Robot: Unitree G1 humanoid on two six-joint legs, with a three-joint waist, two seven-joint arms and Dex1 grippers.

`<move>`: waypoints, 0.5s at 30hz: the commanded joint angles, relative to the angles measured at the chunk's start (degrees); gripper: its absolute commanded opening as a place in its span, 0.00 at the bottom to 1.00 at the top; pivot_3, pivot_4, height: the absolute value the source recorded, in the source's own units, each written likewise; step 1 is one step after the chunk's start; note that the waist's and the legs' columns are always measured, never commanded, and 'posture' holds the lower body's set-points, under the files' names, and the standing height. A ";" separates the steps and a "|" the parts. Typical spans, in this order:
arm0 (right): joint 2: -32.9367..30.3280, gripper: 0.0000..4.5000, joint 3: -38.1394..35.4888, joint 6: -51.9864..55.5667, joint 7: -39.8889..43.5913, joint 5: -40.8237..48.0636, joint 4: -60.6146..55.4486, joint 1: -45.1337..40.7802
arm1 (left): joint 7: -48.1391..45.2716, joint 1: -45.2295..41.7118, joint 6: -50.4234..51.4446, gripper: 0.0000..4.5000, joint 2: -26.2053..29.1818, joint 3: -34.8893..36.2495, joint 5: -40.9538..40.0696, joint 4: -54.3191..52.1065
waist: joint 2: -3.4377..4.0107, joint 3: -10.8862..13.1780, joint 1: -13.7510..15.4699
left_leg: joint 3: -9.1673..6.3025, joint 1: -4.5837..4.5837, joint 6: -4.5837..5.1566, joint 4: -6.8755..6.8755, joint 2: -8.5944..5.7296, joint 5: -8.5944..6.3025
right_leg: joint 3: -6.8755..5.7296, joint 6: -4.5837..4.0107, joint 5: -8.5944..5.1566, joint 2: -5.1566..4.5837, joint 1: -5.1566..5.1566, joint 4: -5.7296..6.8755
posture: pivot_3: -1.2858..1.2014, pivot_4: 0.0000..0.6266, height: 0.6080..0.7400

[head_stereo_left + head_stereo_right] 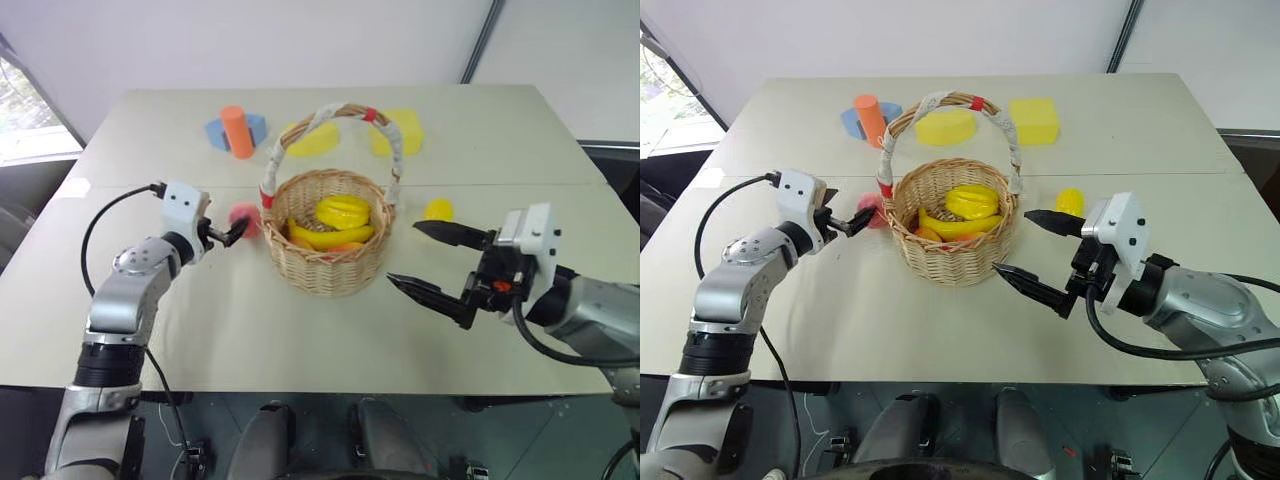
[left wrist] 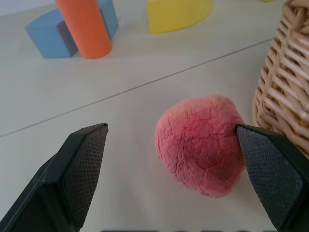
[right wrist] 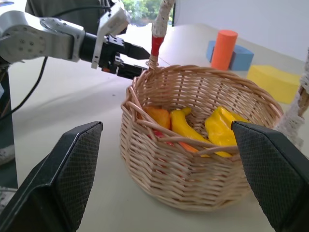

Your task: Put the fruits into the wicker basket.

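Observation:
A pink peach-like fruit lies on the table just left of the wicker basket. My left gripper is open, and the peach sits between and just past its fingertips, close to the one nearer the basket. A yellow lemon-like fruit rests on the table to the right of the basket. My right gripper hangs open and empty at the basket's right side, pointing at it. Yellow and orange toy fruits lie inside the basket. Its handle is wrapped in white cloth with red bands.
An orange cylinder on a blue piece stands at the back left. Two yellow foam blocks lie behind the basket. The table's front edge runs below both arms.

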 commanded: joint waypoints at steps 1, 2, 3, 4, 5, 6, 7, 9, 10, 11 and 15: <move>0.80 0.99 0.56 -1.41 -0.61 0.30 -1.49 -1.13 | 0.51 -0.84 1.64 1.00 -0.25 -1.73 2.14 1.41 | -0.02 0.01 -0.11 | 0.00 0.00 0.00 0.00 0.00 0.00 | 0.00 0.00 0.00 0.00 0.00 0.00 | 0.52 0.24 1.00; 0.87 0.99 0.80 -1.52 -0.72 0.22 -1.49 -1.39 | 0.36 -0.85 2.34 1.00 -0.19 -2.03 2.23 1.39 | -0.02 0.01 -0.16 | 0.00 0.00 0.00 0.00 0.00 0.00 | 0.00 0.00 0.00 0.00 -0.01 0.00 | 0.52 0.24 1.00; 0.92 0.99 1.04 -1.64 -0.80 0.19 -1.50 -1.61 | 0.24 -0.83 2.91 1.00 -0.04 -2.34 2.32 1.32 | -0.02 0.01 -0.24 | 0.00 0.00 0.00 -0.01 0.00 0.00 | 0.00 0.00 0.00 0.00 -0.01 0.00 | 0.52 0.24 1.00; 1.00 0.99 1.30 -1.73 -0.98 0.17 -1.57 -1.88 | -0.04 -0.75 3.61 1.00 0.18 -2.52 2.16 1.11 | -0.02 0.01 -0.29 | 0.00 0.01 0.00 -0.02 0.01 0.00 | 0.00 0.00 0.00 0.01 -0.02 0.00 | 0.52 0.24 1.00; 1.05 0.99 1.51 -1.78 -1.15 0.16 -1.63 -2.06 | -0.25 -0.70 4.09 1.00 0.35 -2.58 2.01 0.95 | -0.02 0.01 -0.31 | 0.00 0.02 0.00 -0.02 0.02 0.00 | 0.01 0.00 0.00 0.02 -0.02 0.01 | 0.52 0.24 1.00; 1.11 0.99 1.67 -1.83 -1.29 0.15 -1.67 -2.18 | -0.42 -0.68 4.51 1.00 0.44 -2.60 1.92 0.84 | -0.02 0.01 -0.30 | 0.00 0.02 0.00 -0.02 0.03 0.00 | 0.00 0.00 0.00 0.03 -0.03 0.02 | 0.52 0.24 1.00; 1.22 0.99 1.96 -1.89 -1.44 0.08 -1.69 -2.31 | -0.70 -0.68 4.71 1.00 0.64 -2.81 2.17 0.79 | -0.04 0.02 -0.24 | -0.01 0.02 0.00 -0.02 0.03 0.00 | 0.00 0.00 0.00 0.03 -0.03 0.02 | 0.52 0.24 1.00; 1.44 0.99 2.58 -2.06 -1.74 -0.05 -1.78 -2.57 | -0.64 -0.94 5.17 1.00 0.62 -2.85 2.69 1.16 | -0.06 0.03 -0.16 | -0.03 0.01 -0.01 -0.01 0.02 0.00 | -0.01 0.00 0.00 0.03 -0.02 0.02 | 0.52 0.24 1.00; 1.55 0.99 2.84 -2.16 -1.90 -0.09 -1.85 -2.64 | -0.58 -1.14 5.22 1.00 0.53 -2.83 2.85 1.45 | -0.06 0.04 -0.10 | -0.02 -0.01 0.00 -0.01 0.02 0.00 | -0.01 0.00 0.00 0.02 -0.03 0.01 | 0.52 0.24 1.00; 1.61 0.99 3.00 -2.22 -2.01 -0.09 -1.89 -2.67 | -0.54 -1.28 5.25 1.00 0.42 -2.77 2.94 1.64 | -0.06 0.04 -0.06 | -0.03 -0.03 0.00 -0.01 0.01 0.00 | -0.01 0.00 0.00 0.02 -0.04 0.01 | 0.52 0.24 1.00; 1.88 0.99 3.65 -2.36 -2.54 -0.26 -2.08 -3.21 | -1.21 -1.50 5.19 1.00 0.13 -2.80 3.03 2.22 | -0.06 0.04 -0.02 | -0.10 -0.34 -0.02 0.07 0.00 0.01 | -0.06 0.00 0.00 0.00 -0.27 0.01 | 0.52 0.24 1.00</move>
